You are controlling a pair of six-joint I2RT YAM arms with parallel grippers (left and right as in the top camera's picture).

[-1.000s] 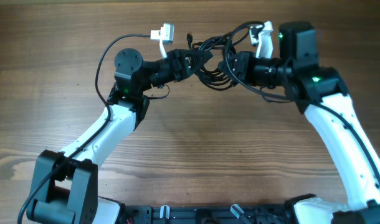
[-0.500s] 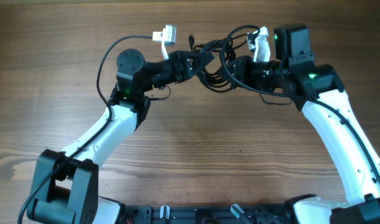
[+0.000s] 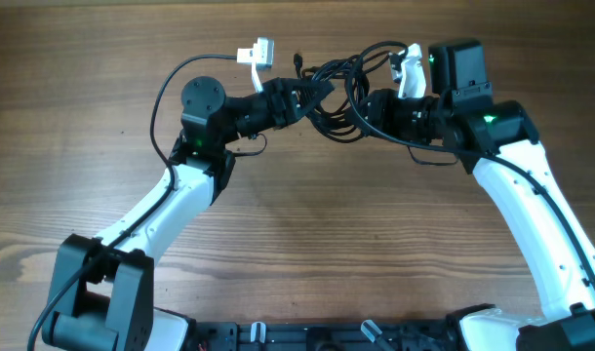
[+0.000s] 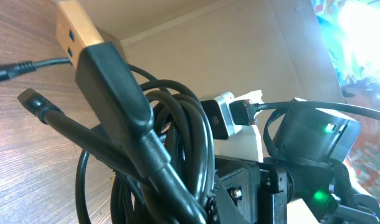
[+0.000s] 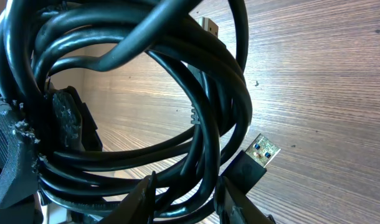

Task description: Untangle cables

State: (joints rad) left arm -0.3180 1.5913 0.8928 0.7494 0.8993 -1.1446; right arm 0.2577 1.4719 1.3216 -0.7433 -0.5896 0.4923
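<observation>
The cables [image 3: 333,99] are a tangled black bundle held up between my two grippers at the far middle of the table. My left gripper [image 3: 299,97] grips the bundle's left side. My right gripper [image 3: 364,105] is part open at its right side. In the right wrist view several cable loops [image 5: 177,93] pass between my finger tips [image 5: 190,199], and a USB plug [image 5: 261,152] sticks out beside them. In the left wrist view the bundle [image 4: 177,137] fills the foreground and hides my fingers. A USB plug [image 4: 78,31] points up and left.
The wooden table [image 3: 307,224] lies under both arms. The left arm's wrist camera sits on a white bracket above its gripper. Another wrist camera [image 3: 410,58] sits by the right wrist. The right arm's housing [image 4: 314,137] is close behind the bundle.
The right arm has lowered slightly. In the last half second almost nothing has moved.
</observation>
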